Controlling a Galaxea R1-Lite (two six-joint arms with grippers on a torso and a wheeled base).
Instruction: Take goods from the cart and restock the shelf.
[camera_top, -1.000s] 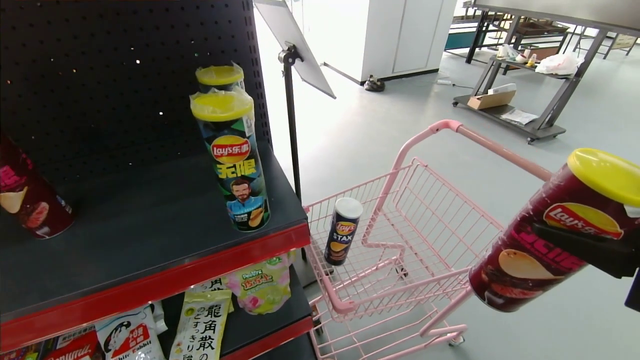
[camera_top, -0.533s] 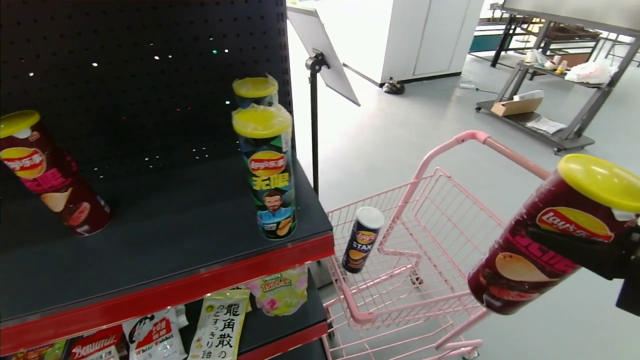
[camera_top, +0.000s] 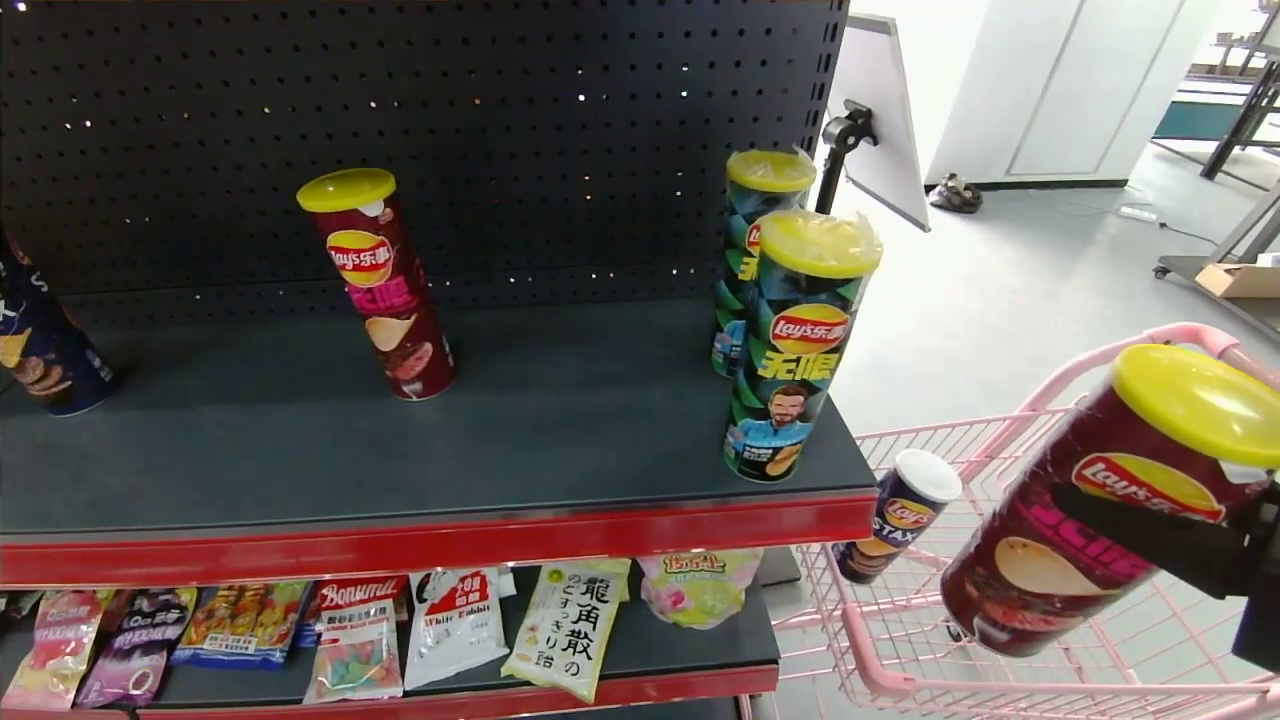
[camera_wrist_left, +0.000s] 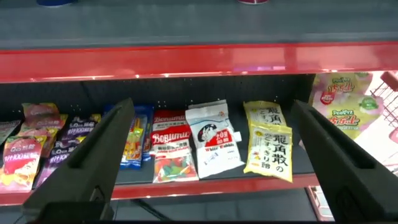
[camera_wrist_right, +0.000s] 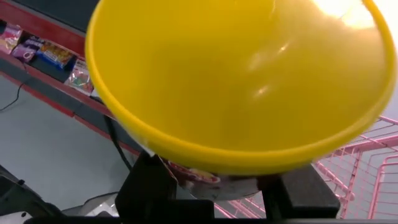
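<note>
Cans of crisps set the logic in the head view. On the shelf (camera_top: 420, 470) a red can (camera_top: 385, 290) stands upright toward the back, the green cans (camera_top: 795, 350) stand one behind the other at the shelf's right end, and a blue can (camera_top: 40, 350) sits at its left end, so each kind seems to keep its own row. Off the right end of the shelf, above the pink cart (camera_top: 1010, 432), the right gripper (camera_top: 1135, 515) is clamped across the body of the held can (camera_top: 1040, 560). This can is tilted, with its base toward the shelf and its yellow lid (camera_top: 1195, 400) away. Since it matches the red can, I judge it is meant for the bare board beside that one and must be righted before it is set down. A small can (camera_top: 900, 515) leans inside the cart just below the shelf's right end, probably next in line. In the left wrist view the left gripper (camera_wrist_left: 211, 112) hangs in front of the snack bags (camera_wrist_left: 208, 140) under the shelf's red edge. Its fingers (camera_wrist_left: 93, 162) are spread wide with nothing between them, so that arm is free, perhaps to steady things. In the right wrist view the lid looms close while the fingers (camera_wrist_right: 155, 193) grip the can beneath it, with cart wires beyond.
</note>
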